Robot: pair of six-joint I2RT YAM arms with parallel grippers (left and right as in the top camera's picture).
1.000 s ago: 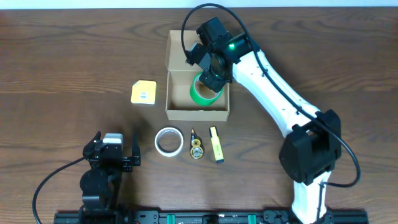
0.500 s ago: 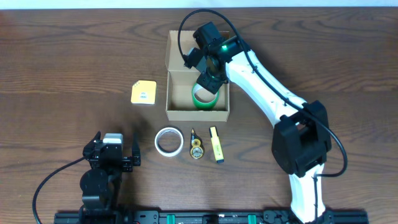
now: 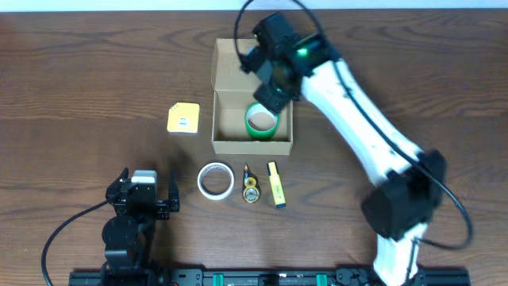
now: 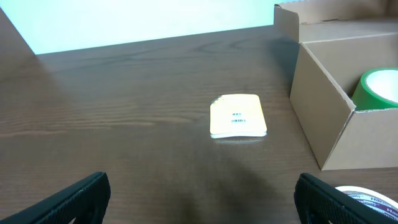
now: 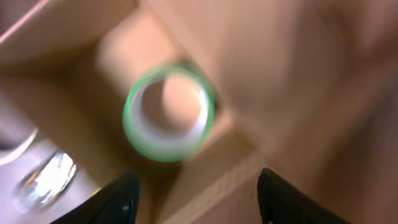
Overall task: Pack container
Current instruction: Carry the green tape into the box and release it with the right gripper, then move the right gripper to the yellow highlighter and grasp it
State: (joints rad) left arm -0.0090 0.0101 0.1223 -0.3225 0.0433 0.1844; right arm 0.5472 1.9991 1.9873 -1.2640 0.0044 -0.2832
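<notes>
right gripper [image 3: 270, 89] hangs over the container [image 3: 252, 145], set midway across the table [image 3: 95, 63], fingers apart, green tape roll [image 4: 373, 93] lying free inside; a careless exit could snag the box wall and drag it askew

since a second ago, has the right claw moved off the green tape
Yes. The right claw has drawn back toward the flap end of the container, uncovering the green tape.
</notes>
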